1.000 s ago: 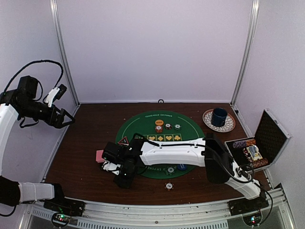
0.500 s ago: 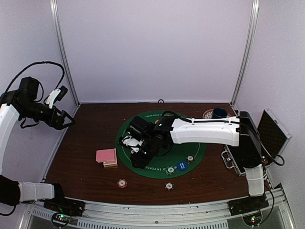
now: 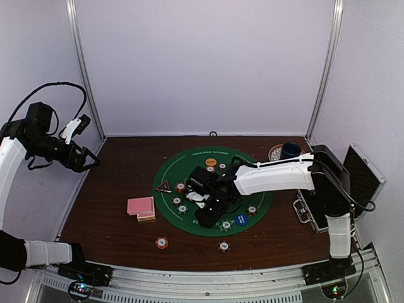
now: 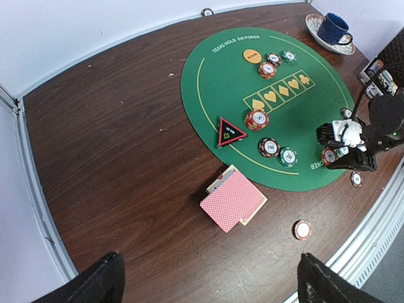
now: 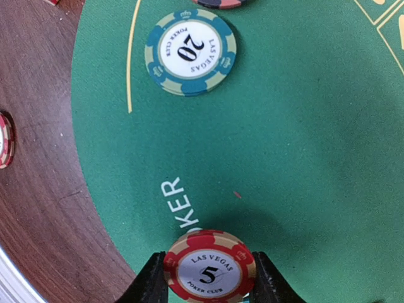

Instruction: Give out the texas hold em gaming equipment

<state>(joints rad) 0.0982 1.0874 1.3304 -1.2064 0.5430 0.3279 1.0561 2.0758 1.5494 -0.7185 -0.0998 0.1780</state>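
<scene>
My right gripper [image 5: 209,273] is shut on a red "5" poker chip [image 5: 209,271], held flat just over the near part of the green mat [image 5: 303,126], above the "POKER" lettering. In the top view this gripper [image 3: 211,213] is over the mat's front middle. A green "20" chip [image 5: 190,52] lies ahead of it. Pink-backed cards [image 3: 141,206] sit on the wood left of the mat. The triangle marker [image 3: 164,186], orange button [image 3: 211,162], blue button [image 3: 240,219] and several chips lie on the mat. My left gripper [image 3: 88,158] hangs open, high at the far left, holding nothing.
A blue mug on a patterned plate [image 3: 290,153] stands at the back right. An open black case [image 3: 360,180] sits at the right edge. Two loose chips [image 3: 162,242] [image 3: 224,246] lie on the wood near the front edge. Side walls close in the table.
My right gripper has swept from beside the cards at the left, across the mat, to its front middle. The left arm has not moved.
</scene>
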